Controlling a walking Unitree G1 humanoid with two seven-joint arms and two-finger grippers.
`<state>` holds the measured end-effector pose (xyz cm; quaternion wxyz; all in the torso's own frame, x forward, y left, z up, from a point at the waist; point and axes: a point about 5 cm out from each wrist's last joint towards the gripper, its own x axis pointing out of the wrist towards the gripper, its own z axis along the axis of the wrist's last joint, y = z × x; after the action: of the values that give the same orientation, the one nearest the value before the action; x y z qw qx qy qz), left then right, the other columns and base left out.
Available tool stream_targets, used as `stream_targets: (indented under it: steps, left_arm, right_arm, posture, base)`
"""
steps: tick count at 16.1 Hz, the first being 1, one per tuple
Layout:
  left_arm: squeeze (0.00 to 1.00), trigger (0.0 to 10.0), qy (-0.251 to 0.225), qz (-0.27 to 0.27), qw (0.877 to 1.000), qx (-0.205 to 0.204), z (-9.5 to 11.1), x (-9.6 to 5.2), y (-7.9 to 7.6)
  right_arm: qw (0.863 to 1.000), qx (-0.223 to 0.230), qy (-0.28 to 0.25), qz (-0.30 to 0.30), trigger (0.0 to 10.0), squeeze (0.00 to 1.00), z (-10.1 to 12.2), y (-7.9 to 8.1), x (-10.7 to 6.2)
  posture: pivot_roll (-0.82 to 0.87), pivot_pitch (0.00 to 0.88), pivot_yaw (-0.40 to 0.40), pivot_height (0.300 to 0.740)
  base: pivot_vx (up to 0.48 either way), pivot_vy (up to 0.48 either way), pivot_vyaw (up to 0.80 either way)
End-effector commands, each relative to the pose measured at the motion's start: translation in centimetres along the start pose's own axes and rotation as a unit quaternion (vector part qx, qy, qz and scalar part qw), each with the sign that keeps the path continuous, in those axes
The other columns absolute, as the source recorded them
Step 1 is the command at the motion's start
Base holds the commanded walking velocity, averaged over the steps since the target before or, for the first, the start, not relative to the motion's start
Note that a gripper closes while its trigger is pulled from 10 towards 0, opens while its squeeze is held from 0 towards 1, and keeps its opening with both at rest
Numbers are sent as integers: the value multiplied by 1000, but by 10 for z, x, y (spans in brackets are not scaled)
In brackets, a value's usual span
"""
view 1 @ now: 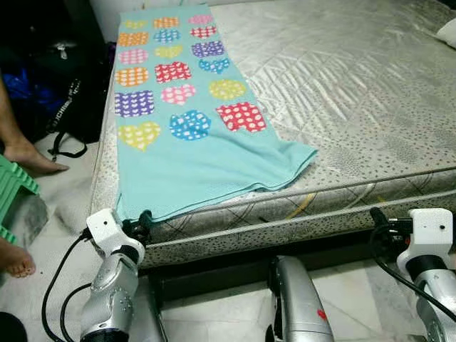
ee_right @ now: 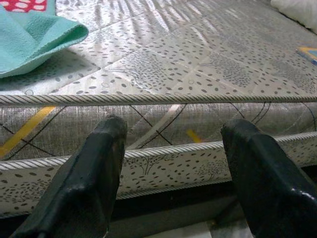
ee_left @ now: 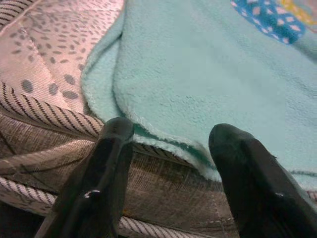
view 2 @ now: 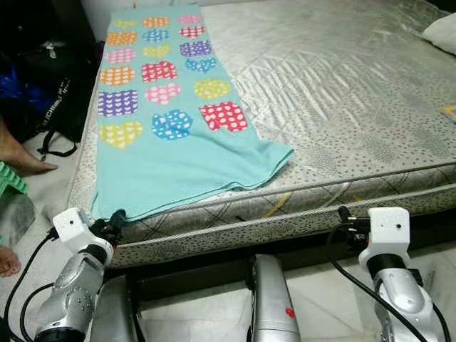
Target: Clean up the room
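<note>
A teal blanket (view 1: 187,160) printed with coloured hearts lies flat along the left side of the bare grey mattress (view 1: 356,107). Its near edge hangs slightly over the mattress's front edge. My left gripper (view 1: 142,224) is at the blanket's near left corner. In the left wrist view this gripper (ee_left: 168,148) is open, with the blanket's hem (ee_left: 148,131) just past its fingertips and nothing held. My right gripper (view 1: 377,216) is low in front of the mattress's near right side. It is also open (ee_right: 173,144) and faces the mattress's side wall.
A person's bare feet (view 1: 28,158) rest on the floor at the left, beside a green stool (view 1: 16,191). Black bags (view 1: 71,100) sit against the bed's left side. A white pillow (view 1: 449,32) lies at the far right of the mattress. Pale tile floor (view 1: 342,285) lies under me.
</note>
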<state>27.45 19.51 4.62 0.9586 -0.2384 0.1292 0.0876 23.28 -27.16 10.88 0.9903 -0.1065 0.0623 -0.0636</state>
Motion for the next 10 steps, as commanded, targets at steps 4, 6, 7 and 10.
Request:
stream_targets:
  steps: [4,6,7,10]
  left_arm:
    - [1000,10000,2,4,1000,-11,-5,2,1]
    - [1000,10000,30,24,998,-57,-15,6,8]
    - [0,10000,41,28,996,-72,-19,7,11]
    - [0,10000,42,31,994,-97,-22,9,17]
  right_arm:
    - [1000,-7,-11,7,10000,0,8,1,3]
    - [1000,-6,-12,7,10000,0,8,1,2]
    - [1000,-5,-12,7,10000,0,8,2,2]
    - [1000,-3,-13,7,10000,0,8,2,2]
  posture:
    - [-210,93,27,490]
    - [-212,92,27,490]
    - [-212,91,27,490]
    - [-218,94,29,490]
  base:
    - [0,0,0]
    - [0,0,0]
    - [0,0,0]
    - [0,0,0]
